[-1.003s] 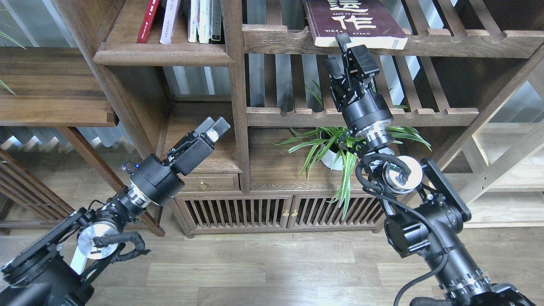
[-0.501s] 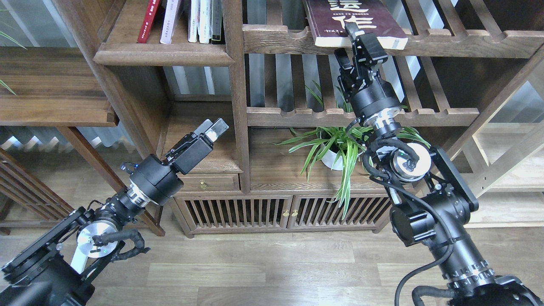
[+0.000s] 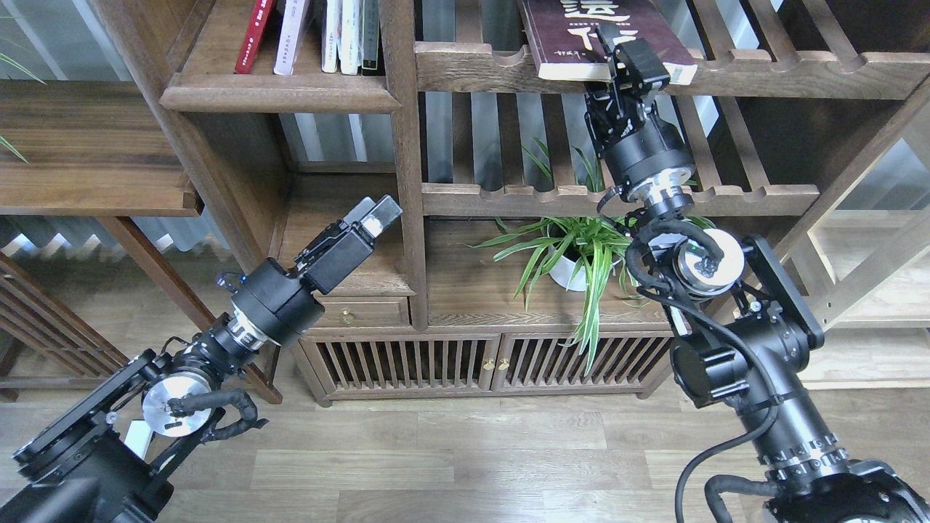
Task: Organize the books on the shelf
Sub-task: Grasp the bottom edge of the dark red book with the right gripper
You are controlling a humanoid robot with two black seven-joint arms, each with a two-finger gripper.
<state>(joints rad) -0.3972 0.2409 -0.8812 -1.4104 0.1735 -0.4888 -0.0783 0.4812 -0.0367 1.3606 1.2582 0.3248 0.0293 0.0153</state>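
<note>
A large maroon book (image 3: 574, 29) with white Chinese characters lies flat on the top slatted rack (image 3: 763, 73), its page edge toward me. My right gripper (image 3: 603, 69) reaches up to that front edge. One finger lies over the cover and the other sits under the rail, and the jaws stand apart around the edge. A red book (image 3: 254, 36) and a pale book (image 3: 292, 36) stand upright on the solid shelf (image 3: 276, 93) at the upper left. My left gripper (image 3: 376, 212) hangs lower, in front of the bay under that shelf, shut and empty.
Slim white and black-spined books (image 3: 350, 36) stand to the right of the pale book against a post (image 3: 403, 160). Under my right arm a potted spider plant (image 3: 574, 254) stands below a second slatted rack (image 3: 508, 197). A low cabinet (image 3: 436, 363) and a side table (image 3: 87, 167) are nearby.
My right gripper has risen and shifted right, from just below the maroon book to straddling its front edge. My left gripper has drifted slightly up and right.
</note>
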